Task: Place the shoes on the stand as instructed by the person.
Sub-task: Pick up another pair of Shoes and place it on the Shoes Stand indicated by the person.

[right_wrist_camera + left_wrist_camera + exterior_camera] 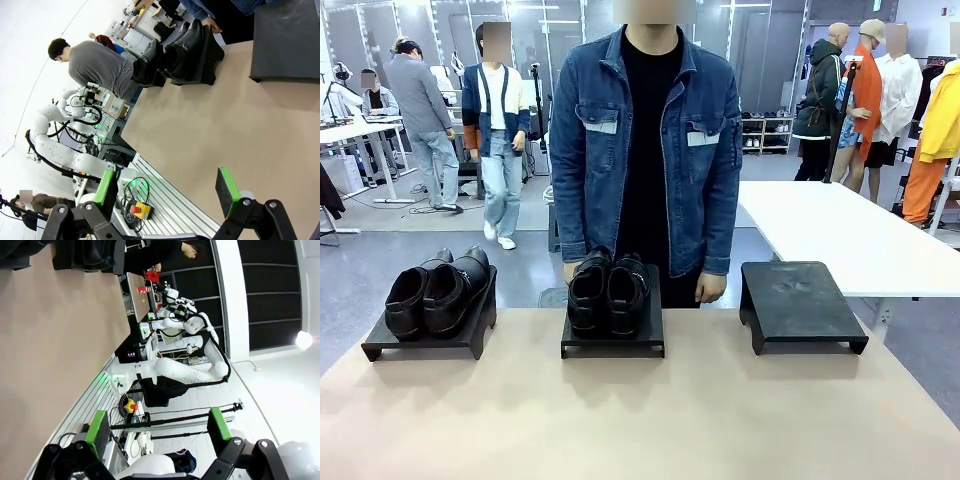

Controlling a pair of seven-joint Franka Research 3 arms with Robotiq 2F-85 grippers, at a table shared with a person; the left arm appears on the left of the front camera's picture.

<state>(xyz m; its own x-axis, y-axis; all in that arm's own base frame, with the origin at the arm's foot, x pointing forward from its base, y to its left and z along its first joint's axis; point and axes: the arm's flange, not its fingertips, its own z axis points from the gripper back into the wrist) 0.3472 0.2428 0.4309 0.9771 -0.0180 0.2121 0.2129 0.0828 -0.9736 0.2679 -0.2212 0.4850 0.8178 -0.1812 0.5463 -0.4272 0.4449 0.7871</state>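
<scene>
Shoes already sit on two stands: chunkier pair (437, 292) left of the middle stand (613, 340), sleeker pair (608, 292) on it. Right stand (802, 303) bare. My left gripper (157, 432) and right gripper (167, 192) hang spread, grasping nothing. Awaiting the person (648, 150); next move needs their cue.

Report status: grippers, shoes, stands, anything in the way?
Left gripper open, right gripper open, both empty. Shoe pairs on left stand and middle stand; right stand bare. Person standing behind the middle stand.
</scene>
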